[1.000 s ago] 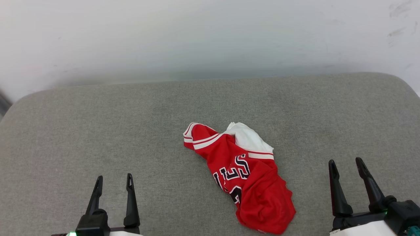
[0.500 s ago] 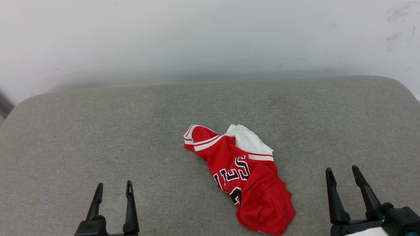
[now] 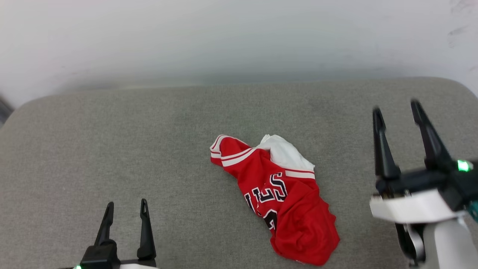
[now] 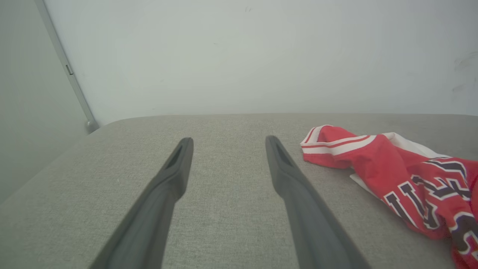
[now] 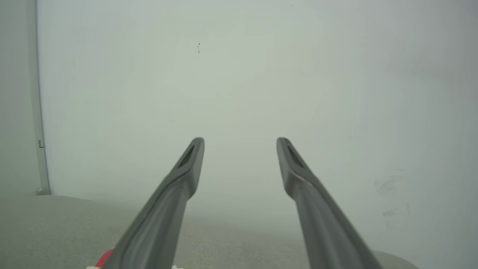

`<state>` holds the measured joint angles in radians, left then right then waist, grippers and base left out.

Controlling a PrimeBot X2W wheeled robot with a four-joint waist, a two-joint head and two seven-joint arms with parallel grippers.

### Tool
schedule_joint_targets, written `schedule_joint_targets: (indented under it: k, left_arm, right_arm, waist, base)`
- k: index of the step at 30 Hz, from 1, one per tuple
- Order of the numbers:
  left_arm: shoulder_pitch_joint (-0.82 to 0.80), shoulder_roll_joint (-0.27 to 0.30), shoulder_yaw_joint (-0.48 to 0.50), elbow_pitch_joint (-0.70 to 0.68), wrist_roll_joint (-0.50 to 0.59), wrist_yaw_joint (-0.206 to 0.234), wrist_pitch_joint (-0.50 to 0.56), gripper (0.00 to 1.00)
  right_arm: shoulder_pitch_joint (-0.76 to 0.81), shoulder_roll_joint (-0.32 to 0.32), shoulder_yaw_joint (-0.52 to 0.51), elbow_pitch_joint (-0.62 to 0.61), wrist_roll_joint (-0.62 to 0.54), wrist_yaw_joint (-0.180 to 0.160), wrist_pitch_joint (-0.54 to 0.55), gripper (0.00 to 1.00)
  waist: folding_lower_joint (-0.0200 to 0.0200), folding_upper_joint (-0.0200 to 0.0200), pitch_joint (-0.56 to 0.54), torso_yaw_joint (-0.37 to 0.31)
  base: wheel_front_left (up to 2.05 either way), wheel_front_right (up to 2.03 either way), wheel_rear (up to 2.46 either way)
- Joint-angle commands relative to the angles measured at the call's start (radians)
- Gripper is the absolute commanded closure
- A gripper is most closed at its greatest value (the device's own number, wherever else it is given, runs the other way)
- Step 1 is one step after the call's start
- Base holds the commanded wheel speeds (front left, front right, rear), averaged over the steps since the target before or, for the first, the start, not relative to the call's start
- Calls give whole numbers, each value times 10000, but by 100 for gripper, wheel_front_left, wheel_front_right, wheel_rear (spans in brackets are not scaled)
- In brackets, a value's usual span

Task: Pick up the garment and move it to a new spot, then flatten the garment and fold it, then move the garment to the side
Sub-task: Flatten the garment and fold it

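Observation:
The garment (image 3: pixel 283 201) lies crumpled near the middle of the grey cushion (image 3: pixel 149 142), red with a white sleeve bunched at its far end and black lettering facing up. In the left wrist view the garment (image 4: pixel 403 175) sits to the right of the fingers. My left gripper (image 3: pixel 126 208) is open and empty at the lower left, well away from the cloth. My right gripper (image 3: pixel 396 109) is open and empty, raised above the cushion to the right of the garment. In the right wrist view my right gripper (image 5: pixel 240 144) faces the wall, with a red scrap of garment (image 5: pixel 105 257) at the bottom edge.
A pale wall (image 3: pixel 239 41) rises straight behind the cushion's far edge. A grey vertical strip (image 4: pixel 63 63) runs down the wall at the cushion's left end. Bare cushion surface lies on both sides of the garment.
My right gripper has risen and moved forward, now much higher in the head view. The left gripper has barely moved. The garment lies as before; the camera shifted slightly.

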<state>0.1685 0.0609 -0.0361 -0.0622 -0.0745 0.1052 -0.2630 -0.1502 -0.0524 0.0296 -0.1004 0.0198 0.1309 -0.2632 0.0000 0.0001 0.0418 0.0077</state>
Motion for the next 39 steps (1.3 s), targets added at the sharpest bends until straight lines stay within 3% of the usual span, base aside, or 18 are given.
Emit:
schedule_joint_targets:
  k: [1,4,7,11,16,23,28,33,39]
  left_arm:
    - [-147,2,11,-17,27,-54,-26,0]
    - [-397,-41,22,-11,56,-152,-26,0]
    - [-507,-56,53,-6,45,-141,-26,0]
    - [-644,-87,114,-53,-30,-107,-26,0]
    - [-890,-105,10,-131,-54,-26,-26,0]
    - [-1367,-110,-407,-375,-274,251,-26,0]
    - [-1786,-110,-751,-517,-452,431,-26,0]
    - [-2195,-111,-1074,-596,-612,555,-26,0]
    - [-2484,-113,-1339,-560,-763,721,-27,0]
  right_arm:
    - [-201,-24,60,-9,-9,-3,-24,0]
    - [-2018,-699,624,488,-231,-5,-24,0]
    - [-2866,-1139,1082,956,-160,-5,-22,0]
    - [-4528,-2236,2679,2581,309,-5,389,0]
    - [-6322,-3730,5724,3915,2131,-6,3338,0]
    - [-8549,-5452,9837,3859,6115,-6,7737,0]
    - [-9665,-5780,11235,4287,8036,-6,9450,0]
    - [-10042,-5454,11959,5276,8684,-5,9585,0]
    - [-9120,-5073,12488,6228,9034,-2,9486,0]
  waist:
    - [0,-1,133,21]
    - [0,-1,495,103]
    - [0,-1,640,144]
    - [0,-1,888,188]
    - [0,-1,1225,396]
    - [0,-1,1935,799]
    - [0,-1,2545,1162]
    - [0,-1,3079,1512]
    - [0,-1,3385,1763]
  base:
    - [0,0,0]
    - [0,0,0]
    - [0,0,0]
    - [0,0,0]
    - [0,0,0]
    - [0,0,0]
    - [0,0,0]
    - [0,0,0]
    - [0,0,0]
